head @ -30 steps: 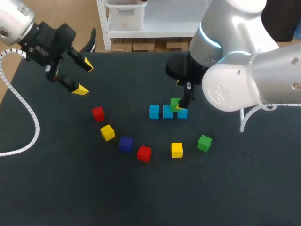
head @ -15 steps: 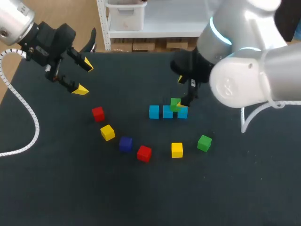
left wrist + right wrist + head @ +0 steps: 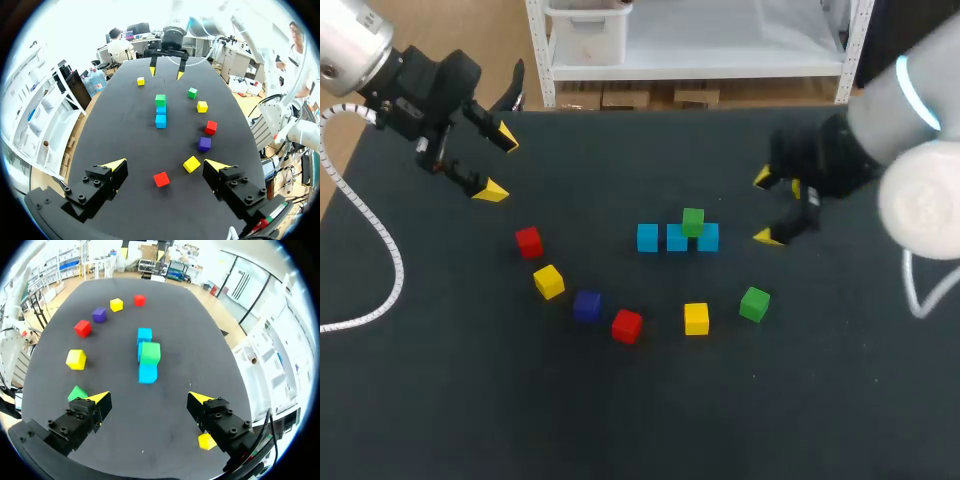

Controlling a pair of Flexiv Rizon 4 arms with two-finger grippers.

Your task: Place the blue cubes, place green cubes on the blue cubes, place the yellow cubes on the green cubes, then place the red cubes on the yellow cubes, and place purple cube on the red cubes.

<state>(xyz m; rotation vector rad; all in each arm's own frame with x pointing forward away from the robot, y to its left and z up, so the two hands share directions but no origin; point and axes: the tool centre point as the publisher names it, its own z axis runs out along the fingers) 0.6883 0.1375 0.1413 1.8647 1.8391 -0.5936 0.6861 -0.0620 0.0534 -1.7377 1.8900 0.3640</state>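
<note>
Three blue cubes (image 3: 647,237) lie in a row at the table's middle. One green cube (image 3: 693,221) rests on top of them, over the middle and right ones. My right gripper (image 3: 764,208) hangs open and empty to the right of the row, apart from it. In the right wrist view the stacked green cube (image 3: 150,352) lies ahead of the open fingers. A second green cube (image 3: 754,303), two yellow cubes (image 3: 696,318), two red cubes (image 3: 627,325) and a purple cube (image 3: 586,305) lie loose in an arc. My left gripper (image 3: 500,163) is open and empty at the far left.
Another yellow cube (image 3: 206,441) lies under my right gripper's finger, and it also shows as a small yellow cube (image 3: 141,81) beside that gripper in the left wrist view. The dark table (image 3: 470,400) has bare room in front of the arc.
My right gripper has drawn back from the green cube and moved to the right. The green cube stays on the blue cubes. The left arm has not moved.
</note>
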